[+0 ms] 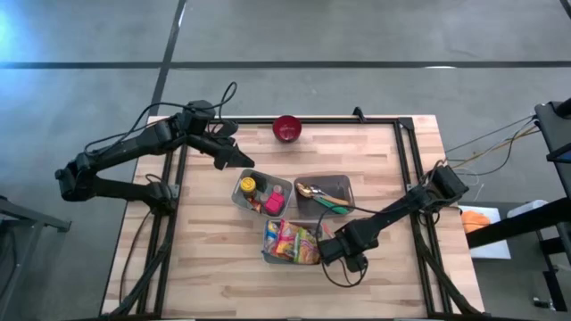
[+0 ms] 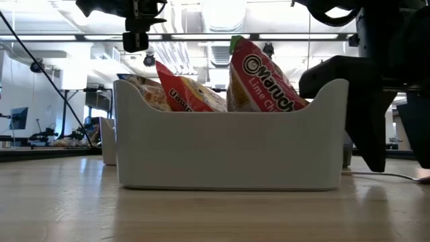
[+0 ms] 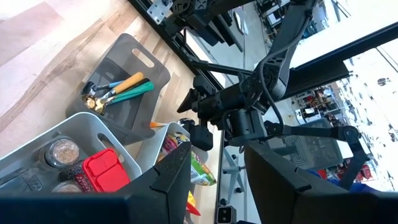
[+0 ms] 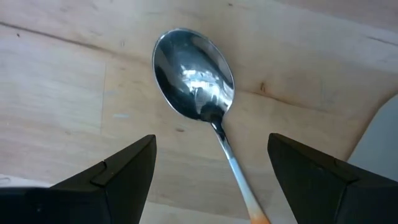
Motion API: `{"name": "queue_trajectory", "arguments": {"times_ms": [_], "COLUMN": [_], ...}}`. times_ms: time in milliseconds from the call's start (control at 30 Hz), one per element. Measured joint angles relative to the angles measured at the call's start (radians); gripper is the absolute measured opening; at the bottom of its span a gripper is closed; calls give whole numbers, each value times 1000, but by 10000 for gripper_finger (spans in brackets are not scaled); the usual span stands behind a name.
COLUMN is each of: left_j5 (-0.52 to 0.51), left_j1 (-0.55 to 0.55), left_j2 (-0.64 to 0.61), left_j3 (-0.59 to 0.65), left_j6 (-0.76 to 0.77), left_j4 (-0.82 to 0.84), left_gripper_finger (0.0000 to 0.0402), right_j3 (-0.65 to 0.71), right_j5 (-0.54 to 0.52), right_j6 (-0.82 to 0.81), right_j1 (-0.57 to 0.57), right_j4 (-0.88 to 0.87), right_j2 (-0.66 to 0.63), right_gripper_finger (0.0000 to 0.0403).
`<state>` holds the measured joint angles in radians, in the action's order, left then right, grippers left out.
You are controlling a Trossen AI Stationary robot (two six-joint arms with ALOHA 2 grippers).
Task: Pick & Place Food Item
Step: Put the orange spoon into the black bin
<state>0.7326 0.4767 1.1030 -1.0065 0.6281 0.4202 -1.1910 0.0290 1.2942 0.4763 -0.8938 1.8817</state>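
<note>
The right gripper (image 4: 211, 171) stands wide open and holds nothing; a shiny metal spoon with an orange-tipped handle (image 4: 199, 87) lies on the wooden table (image 4: 56, 106) between its fingers. Just beside it stands the white bin of noodle packets (image 1: 290, 242). The left gripper (image 3: 217, 174) (half open, empty) hovers near the grey bin with jars (image 1: 261, 193).

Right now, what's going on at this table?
The right gripper, open, hovers over a spoon lying on the table beside the bin of noodle packets. It holds nothing. The left gripper hangs empty above the back of the table, near the bin of jars.
</note>
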Motion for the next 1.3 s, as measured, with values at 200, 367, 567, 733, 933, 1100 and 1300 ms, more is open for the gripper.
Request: {"name": "queue_trajectory", "arguments": {"times_ms": [200, 367, 567, 733, 933, 1100, 1300], "left_j5": [0, 0, 0, 0, 0, 0, 0], "left_j1": [0, 0, 0, 0, 0, 0, 0], "left_j2": [0, 0, 0, 0, 0, 0, 0], "left_j3": [0, 0, 0, 0, 0, 0, 0], "left_j6": [0, 0, 1, 3, 3, 3, 3], "left_j4": [0, 0, 0, 0, 0, 0, 0], "left_gripper_finger": [152, 152, 152, 152, 152, 152, 152], "right_j3": [31, 28, 30, 18, -32, -49, -46], "right_j5": [-3, -31, -69, -108, -160, -161, -94], "right_j6": [48, 53, 52, 53, 83, 120, 89], "right_j1": [-4, -8, -8, -8, -15, -44, -49], "right_j4": [23, 26, 19, 82, 164, 195, 64], "right_j2": [-1, -11, -47, -73, -78, -78, -78], "right_gripper_finger": [306, 306, 306, 306, 306, 306, 306]}}
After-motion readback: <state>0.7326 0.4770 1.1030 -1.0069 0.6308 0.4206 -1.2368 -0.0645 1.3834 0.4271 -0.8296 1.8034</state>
